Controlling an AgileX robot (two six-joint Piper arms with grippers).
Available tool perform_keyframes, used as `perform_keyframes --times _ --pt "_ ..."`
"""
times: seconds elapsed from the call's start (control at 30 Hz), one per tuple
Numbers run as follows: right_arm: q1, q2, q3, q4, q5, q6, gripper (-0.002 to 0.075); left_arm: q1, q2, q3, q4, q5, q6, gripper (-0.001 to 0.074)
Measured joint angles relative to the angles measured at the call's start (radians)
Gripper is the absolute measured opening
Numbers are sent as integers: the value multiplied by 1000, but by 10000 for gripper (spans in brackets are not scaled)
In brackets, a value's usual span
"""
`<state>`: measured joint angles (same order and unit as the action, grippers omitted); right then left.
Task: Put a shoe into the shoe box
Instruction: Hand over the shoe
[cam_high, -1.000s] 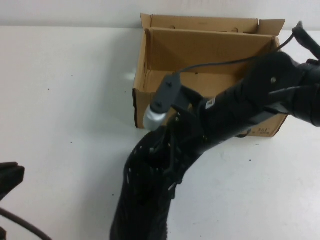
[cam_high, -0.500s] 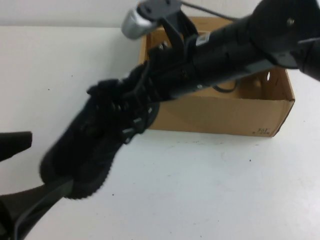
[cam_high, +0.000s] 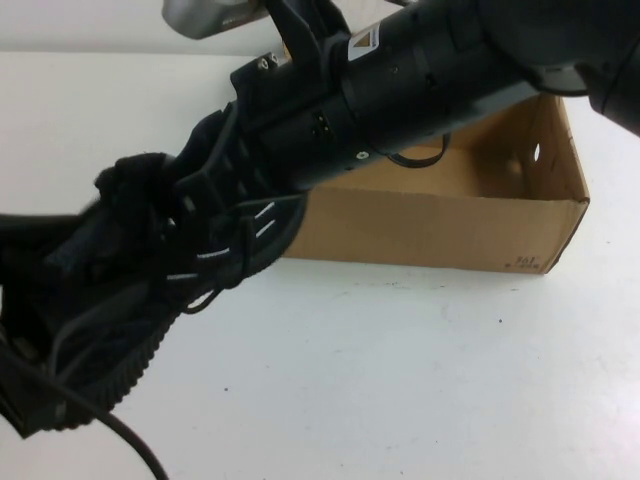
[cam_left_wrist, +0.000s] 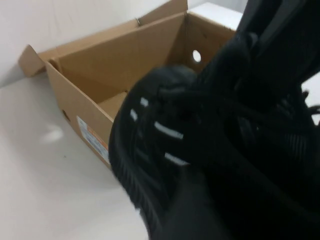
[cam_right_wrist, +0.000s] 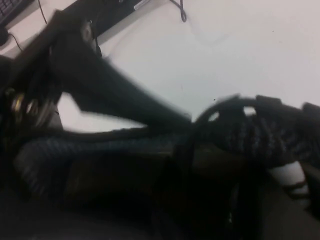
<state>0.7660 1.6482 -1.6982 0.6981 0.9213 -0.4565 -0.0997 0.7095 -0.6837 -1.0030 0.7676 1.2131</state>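
Right gripper (cam_high: 215, 195) lifts shoe (cam_high: 150, 290) beside shoe box (cam_high: 440, 225); left gripper (cam_high: 40, 255) around shoe's lower end.

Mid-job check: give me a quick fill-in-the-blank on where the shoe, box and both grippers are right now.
1. The shoe hangs above the ____, outside the shoe box.
2. The right gripper is shut on the ____.
3. The shoe box's top is ____.
4. The left gripper is near the shoe's ____ end.

Missing: table; shoe; open; lower
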Motion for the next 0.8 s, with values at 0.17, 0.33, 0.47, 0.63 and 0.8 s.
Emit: perform_keyframes --times 0.17,0.33,0.47,0.63,0.8 --pt "0 0 -4 0 23 -19 44 0 12 0 0 15 21 97" --pt "0 0 -4 0 41 -78 88 0 12 0 -2 22 33 63" --pt "0 0 -41 9 64 -129 264 0 23 0 -2 53 43 63" --pt "0 -12 -157 -22 150 -155 445 0 61 0 -2 158 129 55" --pt "0 -61 -209 -111 298 -314 473 0 95 -19 -32 195 207 54"
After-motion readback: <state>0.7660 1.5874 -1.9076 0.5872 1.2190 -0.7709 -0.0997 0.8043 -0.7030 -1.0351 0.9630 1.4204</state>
